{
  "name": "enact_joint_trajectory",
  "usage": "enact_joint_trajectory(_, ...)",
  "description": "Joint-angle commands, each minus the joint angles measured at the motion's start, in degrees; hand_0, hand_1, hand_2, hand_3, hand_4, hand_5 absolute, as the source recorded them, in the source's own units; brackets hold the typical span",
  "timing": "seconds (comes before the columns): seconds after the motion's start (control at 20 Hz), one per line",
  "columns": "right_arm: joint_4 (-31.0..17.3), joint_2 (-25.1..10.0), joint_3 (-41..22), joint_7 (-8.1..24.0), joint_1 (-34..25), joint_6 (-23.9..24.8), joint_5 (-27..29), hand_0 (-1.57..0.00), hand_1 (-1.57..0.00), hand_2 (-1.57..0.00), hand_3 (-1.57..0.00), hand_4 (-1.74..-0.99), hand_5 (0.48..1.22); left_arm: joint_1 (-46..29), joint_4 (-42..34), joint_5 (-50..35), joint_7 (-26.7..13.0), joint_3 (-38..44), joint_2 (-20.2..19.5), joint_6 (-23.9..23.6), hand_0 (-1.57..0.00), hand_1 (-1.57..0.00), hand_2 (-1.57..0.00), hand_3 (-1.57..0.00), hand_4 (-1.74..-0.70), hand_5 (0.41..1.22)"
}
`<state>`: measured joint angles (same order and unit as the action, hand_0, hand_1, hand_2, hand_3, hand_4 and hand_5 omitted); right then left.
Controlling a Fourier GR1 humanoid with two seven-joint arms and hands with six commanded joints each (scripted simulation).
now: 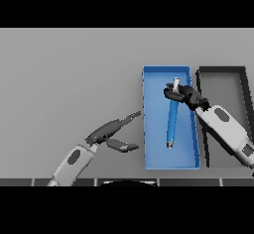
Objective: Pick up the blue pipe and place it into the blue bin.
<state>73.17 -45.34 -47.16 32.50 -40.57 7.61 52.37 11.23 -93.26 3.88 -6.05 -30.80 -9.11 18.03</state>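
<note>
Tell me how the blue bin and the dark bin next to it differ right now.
The blue bin is bright blue; the dark bin has black walls and a grey floor. The blue bin has the blue pipe over it, with the right robot hand curled round the pipe's upper end; the dark bin holds nothing visible. The blue bin shows whole; the robot's right arm crosses the dark bin. Both are rectangular, side by side.

grey table (69, 74) | dark bin (222, 69), far right on table, just beside the blue one
</note>
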Motion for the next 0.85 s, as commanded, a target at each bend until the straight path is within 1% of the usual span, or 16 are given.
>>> enact_joint_trajectory(0.0,-0.88,0.08,-0.78,-0.41,0.23,-1.11,-1.05,-0.14,-0.12,-0.12,-0.10,-1.131,0.857,-0.04,0.42,0.33,0.37,0.20,-0.37,-0.08,0.00,0.00,0.00,0.00,-0.90,0.450)
enact_joint_trajectory(0.05,-1.31,0.25,-1.43,-0.08,0.25,-1.25,-1.89,-0.11,-0.10,-0.09,-0.08,-1.125,0.821,0.28,0.95,0.33,0.76,0.38,-0.41,0.05,0.00,0.00,0.00,0.00,-0.90,0.450)
enact_joint_trajectory(0.1,-1.71,0.37,-1.69,-0.67,0.19,-1.67,-2.51,-0.09,-0.08,-0.08,-0.06,-1.126,0.794,-0.26,0.25,0.55,0.27,-0.45,0.23,-0.16,0.00,0.00,0.00,0.00,-0.90,0.453)
enact_joint_trajectory(0.15,-1.90,0.90,-1.76,-0.81,0.29,-0.74,-2.73,-0.07,-0.06,-0.06,-0.05,-1.125,0.764,-0.31,0.53,0.65,0.05,-0.69,0.55,-0.15,0.00,0.00,0.00,0.00,-0.91,0.455)
enact_joint_trajectory(0.2,-2.06,0.70,-2.00,-0.56,0.44,-0.47,-3.16,-0.06,-0.05,-0.05,-0.04,-1.124,0.738,-0.25,0.57,0.81,-0.23,-0.62,0.73,-0.48,0.00,0.00,0.00,0.00,-0.91,0.457)
enact_joint_trajectory(0.25,-1.73,0.76,-2.45,-0.15,0.47,0.37,-3.80,-0.04,-0.04,-0.04,-0.03,-1.124,0.717,-0.31,1.06,1.13,-0.36,-0.67,0.94,-0.77,0.00,0.00,0.00,0.00,-0.91,0.458)
enact_joint_trajectory(0.3,-2.39,1.01,-2.16,-0.72,0.17,0.15,-3.76,-0.04,-0.03,-0.03,-0.02,-1.122,0.705,0.23,1.14,0.72,-0.26,-0.10,0.81,-0.69,0.00,0.00,0.00,0.00,-0.91,0.459)
enact_joint_trajectory(0.35,-2.35,0.67,-1.47,-1.83,0.48,-0.29,-3.08,-0.03,-0.03,-0.02,-0.02,-1.120,0.702,0.21,1.26,0.86,-0.35,-0.25,0.99,-0.80,0.00,0.00,0.00,0.00,-0.91,0.460)
enact_joint_trajectory(0.4,-2.24,0.44,-1.33,-1.82,0.44,-0.67,-2.84,-0.02,-0.02,-0.02,-0.02,-1.119,0.695,-0.01,1.00,0.84,0.64,-0.25,0.76,-0.69,0.00,0.00,0.00,0.00,-0.92,0.462)
enact_joint_trajectory(0.45,-2.56,0.50,-1.41,-2.13,0.44,-0.80,-3.08,-0.02,-0.02,-0.02,-0.01,-1.123,0.689,0.04,0.79,0.79,0.35,-0.18,0.41,-0.52,0.00,0.00,0.00,0.00,-0.92,0.464)
enact_joint_trajectory(0.55,-2.30,-0.02,-1.29,-0.92,0.00,-0.71,-2.87,-0.01,-0.01,-0.01,-0.01,-1.132,0.675,0.06,1.24,0.44,0.27,0.06,0.39,-0.30,0.00,0.00,0.00,0.00,-0.92,0.466)
enact_joint_trajectory(0.6,-2.87,0.59,-1.41,-1.66,0.01,-1.30,-2.95,-0.01,-0.01,-0.01,-0.01,-1.129,0.672,0.13,1.35,0.42,-0.42,-0.26,1.00,-0.37,0.00,0.00,0.00,0.00,-0.92,0.464)
enact_joint_trajectory(0.7,-2.66,0.74,-1.33,-2.04,0.15,-1.63,-2.68,-0.01,-0.01,-0.01,-0.01,-1.129,0.674,-0.34,0.99,0.85,-0.24,-1.11,1.68,-0.65,0.00,0.00,0.00,0.00,-0.92,0.467)
enact_joint_trajectory(0.8,-2.96,1.20,-1.39,-3.19,0.90,-1.75,-2.63,-0.01,-0.01,-0.01,-0.01,-1.129,0.677,0.56,2.17,0.82,-0.49,-0.43,1.80,-0.76,0.00,0.00,0.00,0.00,-0.92,0.468)
